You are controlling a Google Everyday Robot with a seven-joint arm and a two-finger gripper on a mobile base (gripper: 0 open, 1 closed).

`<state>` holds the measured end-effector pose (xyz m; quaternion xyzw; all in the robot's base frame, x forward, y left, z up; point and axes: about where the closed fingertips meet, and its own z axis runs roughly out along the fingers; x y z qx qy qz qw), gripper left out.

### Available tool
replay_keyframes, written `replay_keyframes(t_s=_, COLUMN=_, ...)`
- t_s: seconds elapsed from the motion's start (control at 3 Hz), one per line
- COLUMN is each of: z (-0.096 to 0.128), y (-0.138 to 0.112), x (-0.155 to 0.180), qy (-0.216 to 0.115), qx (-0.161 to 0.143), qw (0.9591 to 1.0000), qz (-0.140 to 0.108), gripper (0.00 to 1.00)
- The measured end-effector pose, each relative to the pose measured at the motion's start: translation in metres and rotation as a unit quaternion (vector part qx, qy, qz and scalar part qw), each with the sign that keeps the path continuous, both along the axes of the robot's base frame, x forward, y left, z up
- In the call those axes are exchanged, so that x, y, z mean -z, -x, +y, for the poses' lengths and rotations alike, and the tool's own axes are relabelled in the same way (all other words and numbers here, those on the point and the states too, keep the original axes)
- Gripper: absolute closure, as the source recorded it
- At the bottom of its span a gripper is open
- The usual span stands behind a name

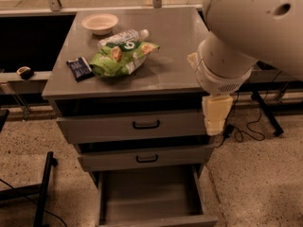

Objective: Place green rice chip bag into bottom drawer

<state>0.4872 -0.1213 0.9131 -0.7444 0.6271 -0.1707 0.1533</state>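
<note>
Green rice chip bag (124,59) is lying on the cabinet top (175,70), between a dark blue packet (79,69) and a water bottle (124,36). Down below, the bottom drawer (150,195) is pulled open. The gripper (217,115) hangs at the cabinet's right edge, can't tell how open it is.

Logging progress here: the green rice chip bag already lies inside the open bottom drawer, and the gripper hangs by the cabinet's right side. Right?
No. The camera view shows the green rice chip bag on the cabinet top, not in the open bottom drawer. The gripper does hang by the cabinet's right side.
</note>
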Motion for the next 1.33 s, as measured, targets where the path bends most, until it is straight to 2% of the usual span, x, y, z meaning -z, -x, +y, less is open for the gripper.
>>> replay_keyframes(t_s=0.33, z=0.0, y=0.0, x=0.0, qy=0.0, qx=0.0, qw=1.0, qz=0.0, gripper=0.0)
replay_keyframes(t_s=0.67, z=0.01, y=-0.012, x=0.002, qy=-0.014, qx=-0.046, qw=0.9988, qz=-0.011, gripper=0.0)
replay_keyframes(t_s=1.0, z=0.044, y=-0.055, x=-0.003, qy=-0.043, qx=-0.137, qw=0.9884, qz=-0.049, gripper=0.0)
replay_keyframes(t_s=1.33, z=0.093, y=-0.09, x=-0.001, qy=-0.052, qx=-0.227, qw=0.97, qz=-0.07, gripper=0.0)
